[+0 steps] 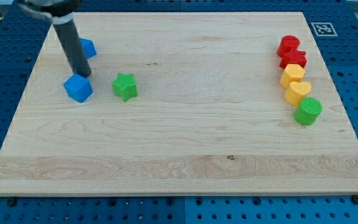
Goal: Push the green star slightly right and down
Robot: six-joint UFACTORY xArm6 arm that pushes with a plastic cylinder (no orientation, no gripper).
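The green star lies on the wooden board at the view's left, a little above the middle height. My tip stands to the star's upper left, apart from it. The tip is just above a blue cube, which lies left of the star, and seems to touch its top edge. A second blue block lies partly hidden behind the rod, above the tip.
At the view's right, a column of blocks runs downward: two red blocks, two yellow blocks, and a green cylinder. A marker tag sits off the board's top right corner.
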